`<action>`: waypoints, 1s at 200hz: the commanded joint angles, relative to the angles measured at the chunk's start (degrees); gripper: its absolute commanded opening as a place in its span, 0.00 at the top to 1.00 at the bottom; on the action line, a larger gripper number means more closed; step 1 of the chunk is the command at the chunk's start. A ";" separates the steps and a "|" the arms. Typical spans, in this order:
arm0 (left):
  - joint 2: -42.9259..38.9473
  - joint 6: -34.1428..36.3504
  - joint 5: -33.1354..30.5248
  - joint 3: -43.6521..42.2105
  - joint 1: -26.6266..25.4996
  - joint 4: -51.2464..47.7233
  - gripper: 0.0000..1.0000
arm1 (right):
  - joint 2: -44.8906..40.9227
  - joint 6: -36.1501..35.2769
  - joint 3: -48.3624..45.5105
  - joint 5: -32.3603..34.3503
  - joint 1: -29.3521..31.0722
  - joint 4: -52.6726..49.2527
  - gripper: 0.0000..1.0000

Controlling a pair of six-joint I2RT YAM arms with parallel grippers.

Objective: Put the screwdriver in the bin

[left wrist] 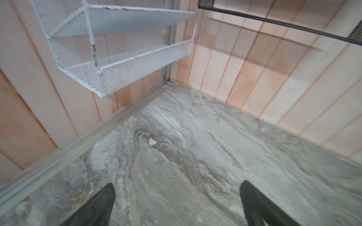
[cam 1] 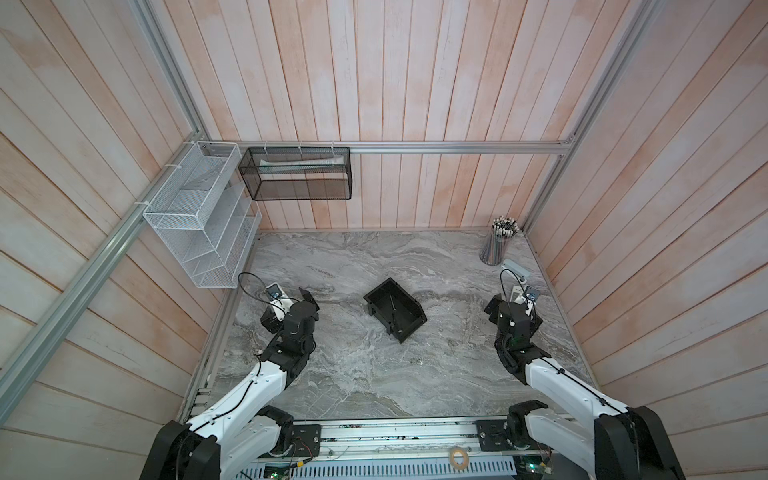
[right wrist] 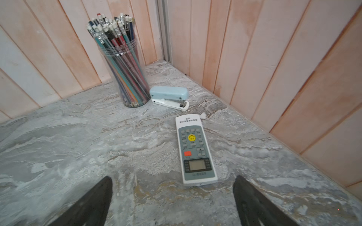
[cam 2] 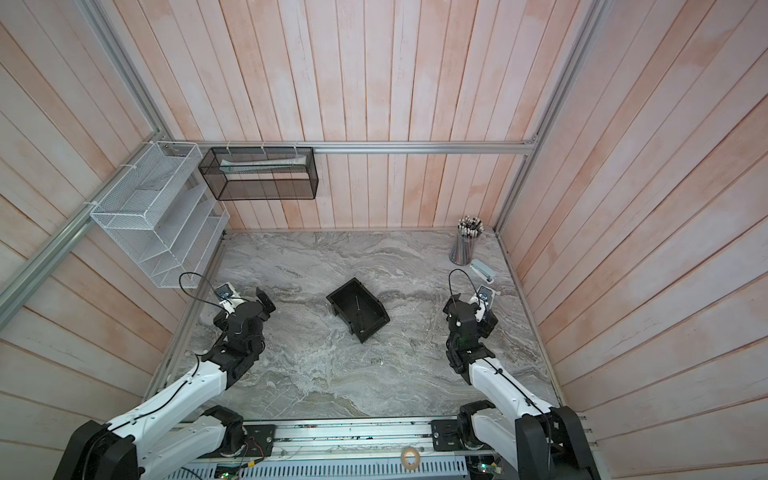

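The black bin (cam 1: 395, 309) (cam 2: 358, 309) stands in the middle of the marble table, turned at an angle. The screwdriver (cam 1: 393, 311) (cam 2: 360, 312) lies inside it; its thin shaft shows against the bin's floor and the handle is hard to make out. My left gripper (cam 1: 305, 299) (left wrist: 176, 185) hovers well left of the bin, open, with only bare table between its fingers. Well right of the bin, my right gripper (cam 1: 500, 305) (right wrist: 172, 179) is open and holds nothing; it faces the back right corner.
A cup of pencils (right wrist: 125, 74) (cam 1: 496, 245), a light blue stapler (right wrist: 168, 96) and a white remote (right wrist: 195, 150) sit in the back right corner, the remote just ahead of my right fingers. On the left wall hangs a white wire rack (cam 1: 199, 232) (left wrist: 117, 58), with a black mesh basket (cam 1: 297, 174) beside it.
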 commanded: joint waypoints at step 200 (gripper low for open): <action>18.21 18.52 11.46 -14.68 11.48 54.66 0.00 | 34.76 -34.59 -11.58 14.06 8.99 82.21 0.02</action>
